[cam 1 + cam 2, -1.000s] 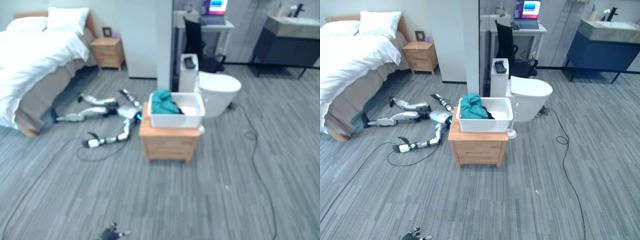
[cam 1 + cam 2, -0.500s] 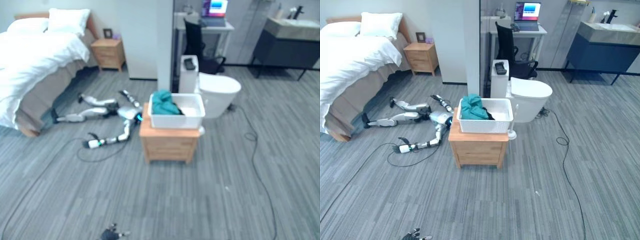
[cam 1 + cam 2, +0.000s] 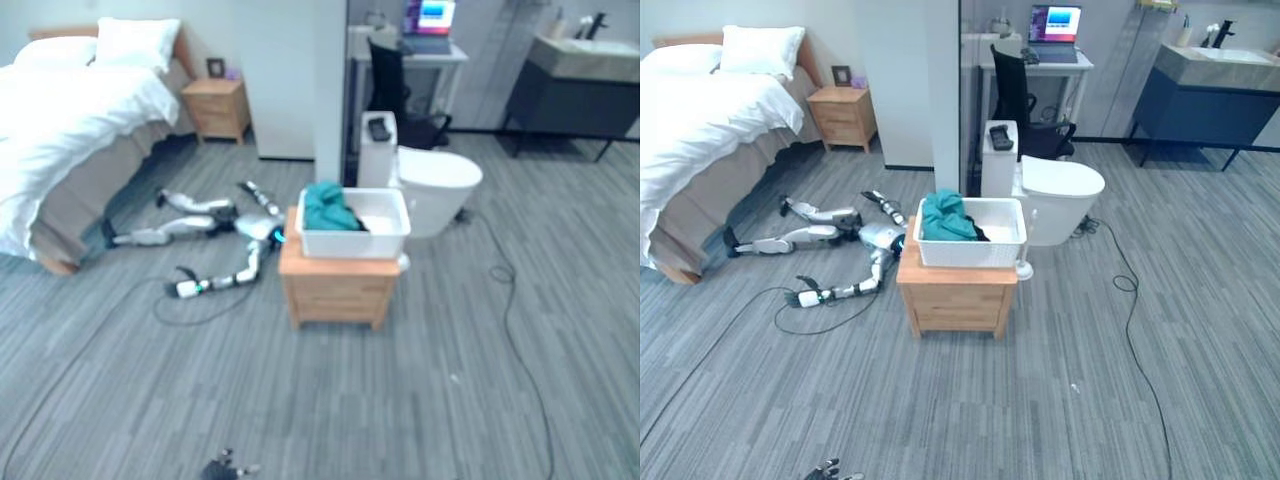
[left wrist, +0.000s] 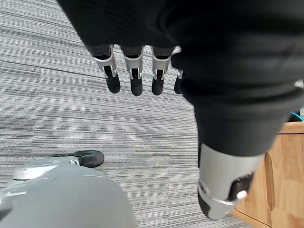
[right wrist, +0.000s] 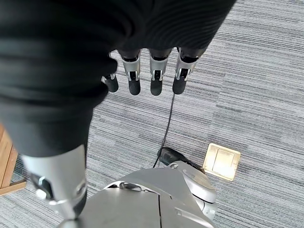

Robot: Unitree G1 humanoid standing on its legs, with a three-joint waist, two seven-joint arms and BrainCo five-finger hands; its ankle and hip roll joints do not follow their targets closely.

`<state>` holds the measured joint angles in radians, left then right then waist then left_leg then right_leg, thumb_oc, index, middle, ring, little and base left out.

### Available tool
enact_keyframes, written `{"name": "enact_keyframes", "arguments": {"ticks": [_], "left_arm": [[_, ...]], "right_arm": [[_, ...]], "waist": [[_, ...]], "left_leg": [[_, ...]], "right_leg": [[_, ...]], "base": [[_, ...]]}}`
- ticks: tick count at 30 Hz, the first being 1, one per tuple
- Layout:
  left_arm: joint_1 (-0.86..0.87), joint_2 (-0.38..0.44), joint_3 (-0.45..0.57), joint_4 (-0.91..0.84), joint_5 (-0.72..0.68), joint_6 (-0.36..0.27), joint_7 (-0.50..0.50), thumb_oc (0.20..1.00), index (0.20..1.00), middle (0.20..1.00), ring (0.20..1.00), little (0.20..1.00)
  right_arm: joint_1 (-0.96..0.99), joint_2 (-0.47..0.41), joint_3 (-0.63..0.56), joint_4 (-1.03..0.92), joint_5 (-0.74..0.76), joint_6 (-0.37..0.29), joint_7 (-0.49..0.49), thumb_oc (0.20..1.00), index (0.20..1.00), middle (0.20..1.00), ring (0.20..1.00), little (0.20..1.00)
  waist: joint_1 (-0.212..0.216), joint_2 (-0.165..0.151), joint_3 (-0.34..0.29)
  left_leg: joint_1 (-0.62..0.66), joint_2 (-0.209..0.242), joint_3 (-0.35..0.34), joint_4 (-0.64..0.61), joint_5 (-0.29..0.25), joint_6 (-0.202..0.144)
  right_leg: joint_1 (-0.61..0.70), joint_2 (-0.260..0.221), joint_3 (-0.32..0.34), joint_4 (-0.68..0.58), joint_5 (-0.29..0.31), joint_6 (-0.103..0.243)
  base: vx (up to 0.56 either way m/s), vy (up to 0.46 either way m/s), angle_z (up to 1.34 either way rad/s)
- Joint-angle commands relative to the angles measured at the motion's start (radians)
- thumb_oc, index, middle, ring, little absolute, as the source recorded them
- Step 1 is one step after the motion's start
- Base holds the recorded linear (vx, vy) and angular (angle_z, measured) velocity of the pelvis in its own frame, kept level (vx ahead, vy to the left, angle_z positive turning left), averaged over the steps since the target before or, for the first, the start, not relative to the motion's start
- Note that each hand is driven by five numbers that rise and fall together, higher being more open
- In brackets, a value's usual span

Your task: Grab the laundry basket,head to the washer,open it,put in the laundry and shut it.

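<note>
A white laundry basket (image 3: pixel 353 222) stands on a small wooden cabinet (image 3: pixel 335 285) in the middle of the room, some way ahead of me. Teal laundry (image 3: pixel 327 204) is heaped in the basket's left half. My left hand (image 4: pixel 135 78) hangs over the grey striped floor with straight fingers and holds nothing; its dark fingertips peek in at the lower edge of the left eye view (image 3: pixel 223 467). My right hand (image 5: pixel 154 76) also hangs with straight fingers above the floor, holding nothing.
Another silver robot (image 3: pixel 215 225) lies sprawled on the floor left of the cabinet. A white toilet (image 3: pixel 438 180) stands just behind the basket. A bed (image 3: pixel 70 110) and nightstand (image 3: pixel 216 105) are at the far left, a desk with chair (image 3: pixel 1025 100) and a dark sink unit (image 3: pixel 1210 90) at the back.
</note>
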<state>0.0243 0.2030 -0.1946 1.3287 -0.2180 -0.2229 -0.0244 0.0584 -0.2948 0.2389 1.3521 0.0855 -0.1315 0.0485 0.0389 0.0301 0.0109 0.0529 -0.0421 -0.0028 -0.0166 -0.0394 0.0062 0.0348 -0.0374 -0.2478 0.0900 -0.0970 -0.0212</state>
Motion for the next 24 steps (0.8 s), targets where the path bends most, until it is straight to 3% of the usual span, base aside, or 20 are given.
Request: {"name": "enact_keyframes", "arguments": {"ticks": [1, 13, 14, 16, 17, 18, 19, 21, 22, 24], "left_arm": [[-0.038, 0.014, 0.004, 0.033, -0.005, -0.019, 0.009, 1.0, 1.0, 1.0, 1.0, 1.0], [-0.043, 0.02, 0.009, 0.03, -0.013, -0.017, 0.003, 1.0, 1.0, 1.0, 1.0, 1.0], [-0.059, 0.029, 0.008, 0.011, -0.03, -0.02, 0.009, 1.0, 1.0, 1.0, 1.0, 1.0], [-0.069, 0.033, 0.015, -0.003, -0.048, -0.021, 0.006, 1.0, 1.0, 1.0, 1.0, 1.0], [-0.074, 0.032, 0.014, -0.006, -0.046, -0.019, 0.004, 1.0, 1.0, 1.0, 1.0, 1.0], [-0.086, 0.053, -0.004, -0.034, -0.016, -0.012, -0.003, 1.0, 1.0, 1.0, 1.0, 1.0], [-0.086, 0.053, -0.004, -0.034, -0.016, -0.012, -0.003, 1.0, 1.0, 1.0, 1.0, 1.0], [-0.083, 0.064, -0.008, -0.047, 0.003, -0.015, -0.004, 1.0, 1.0, 1.0, 1.0, 1.0], [-0.081, 0.068, -0.011, -0.045, 0.008, -0.017, -0.003, 1.0, 1.0, 1.0, 1.0, 1.0], [-0.085, 0.073, -0.012, -0.047, 0.0, -0.022, 0.0, 1.0, 1.0, 1.0, 1.0, 1.0]], "right_arm": [[-0.016, 0.005, 0.039, 0.034, 0.009, -0.013, 0.005, 1.0, 1.0, 1.0, 1.0, 1.0], [-0.023, -0.003, 0.021, 0.04, 0.028, -0.009, 0.012, 1.0, 1.0, 1.0, 1.0, 1.0], [-0.038, -0.011, 0.006, 0.031, 0.056, -0.016, 0.007, 1.0, 1.0, 1.0, 1.0, 1.0], [-0.047, -0.018, 0.001, 0.018, 0.067, -0.018, 0.008, 1.0, 1.0, 1.0, 1.0, 1.0], [-0.048, -0.018, 0.003, 0.016, 0.061, -0.017, 0.009, 1.0, 1.0, 1.0, 1.0, 1.0], [-0.057, -0.023, 0.007, 0.012, 0.047, -0.019, 0.01, 1.0, 1.0, 1.0, 1.0, 1.0], [-0.057, -0.023, 0.007, 0.012, 0.047, -0.019, 0.01, 1.0, 1.0, 1.0, 1.0, 1.0], [-0.068, -0.031, 0.001, 0.008, 0.057, -0.023, 0.013, 1.0, 1.0, 1.0, 1.0, 1.0], [-0.072, -0.035, 0.004, 0.005, 0.053, -0.024, 0.014, 1.0, 1.0, 1.0, 1.0, 1.0], [-0.073, -0.039, 0.008, -0.005, 0.044, -0.026, 0.011, 1.0, 1.0, 1.0, 1.0, 1.0]], "waist": [[0.001, -0.042, -0.019], [-0.002, -0.049, -0.009], [0.002, -0.067, 0.02], [0.011, -0.072, 0.033], [0.012, -0.071, 0.032], [0.007, -0.06, 0.049], [0.007, -0.061, 0.045], [-0.011, -0.043, 0.064], [-0.019, -0.038, 0.074], [-0.033, -0.032, 0.086]], "left_leg": [[-0.028, 0.087, 0.021, -0.071, 0.049, -0.088], [-0.022, 0.08, 0.008, -0.071, 0.045, -0.071], [-0.105, 0.068, -0.004, 0.057, 0.012, -0.061], [-0.154, 0.041, -0.035, 0.131, -0.024, -0.049], [-0.17, 0.028, -0.042, 0.156, -0.043, -0.035], [-0.152, 0.02, -0.035, 0.165, -0.068, 0.012], [-0.156, 0.019, -0.035, 0.164, -0.065, 0.013], [-0.122, 0.026, -0.039, 0.148, -0.075, 0.026], [-0.095, 0.025, -0.038, 0.129, -0.081, 0.033], [-0.034, 0.024, -0.05, 0.087, -0.093, 0.026]], "right_leg": [[0.053, -0.107, 0.03, -0.177, 0.101, 0.153], [0.058, -0.108, 0.054, -0.177, 0.092, 0.147], [0.05, -0.123, 0.065, -0.173, 0.1, 0.137], [0.03, -0.127, 0.075, -0.15, 0.087, 0.129], [0.012, -0.132, 0.076, -0.117, 0.074, 0.128], [-0.092, -0.122, 0.102, 0.131, 0.047, 0.122], [-0.096, -0.122, 0.102, 0.13, 0.049, 0.123], [-0.188, -0.112, 0.122, 0.287, 0.079, 0.139], [-0.235, -0.114, 0.132, 0.328, 0.122, 0.147], [-0.303, -0.132, 0.132, 0.261, 0.143, 0.149]], "base": [[0.0, 0.0, 0.0], [0.02, 0.02, 0.0], [-0.08, 0.025, 0.0], [-0.02, 0.054, -0.06], [0.13, 0.205, -0.14], [0.11, 0.185, 0.0], [0.13, 0.226, 0.17], [0.15, 0.136, 0.18], [0.23, 0.083, -0.16], [0.3, -0.032, -0.29]]}}
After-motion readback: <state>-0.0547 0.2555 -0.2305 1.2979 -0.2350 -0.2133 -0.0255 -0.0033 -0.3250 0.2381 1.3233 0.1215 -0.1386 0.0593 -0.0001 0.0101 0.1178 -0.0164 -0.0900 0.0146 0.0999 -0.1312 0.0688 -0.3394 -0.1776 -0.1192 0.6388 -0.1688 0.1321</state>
